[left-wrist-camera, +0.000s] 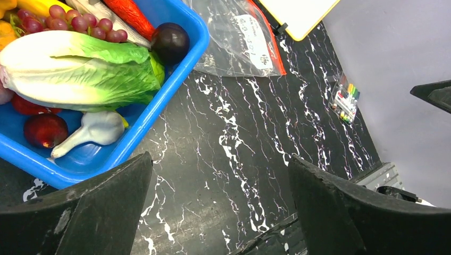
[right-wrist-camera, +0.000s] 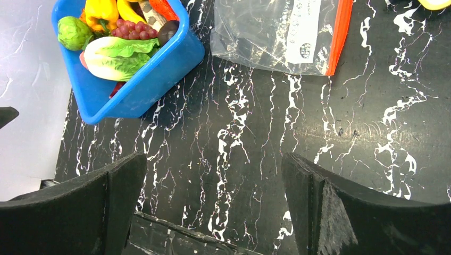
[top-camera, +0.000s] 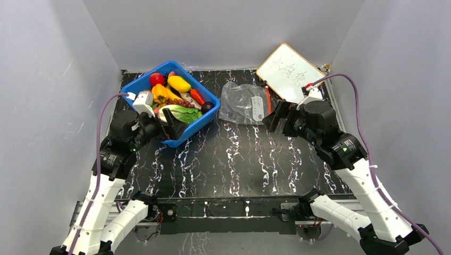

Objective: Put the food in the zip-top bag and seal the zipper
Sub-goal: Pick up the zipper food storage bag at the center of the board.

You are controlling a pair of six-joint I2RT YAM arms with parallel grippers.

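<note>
Food (top-camera: 178,95) sits heaped in a blue bin (top-camera: 195,126) at far left, with the zip-top bag (top-camera: 240,103) lying flat just right of it.

Lettuce (left-wrist-camera: 80,66), a dark plum (left-wrist-camera: 170,42), grapes (left-wrist-camera: 69,22) and peppers crowd the bin. The bag's zipper (top-camera: 268,101) runs along its right edge, towards a whiteboard (top-camera: 290,71) in the far right corner. The left gripper (top-camera: 173,127) hovers over the bin's near rim, jaws spread, grasping nothing. The right gripper (top-camera: 279,118) hangs just right of the zipper, likewise released. A small packet of markers (left-wrist-camera: 345,98) lies by the right wall. Open black, white-veined table (top-camera: 239,159) stretches from the bag to the arm bases, boxed in by grey walls (top-camera: 48,79).
</note>
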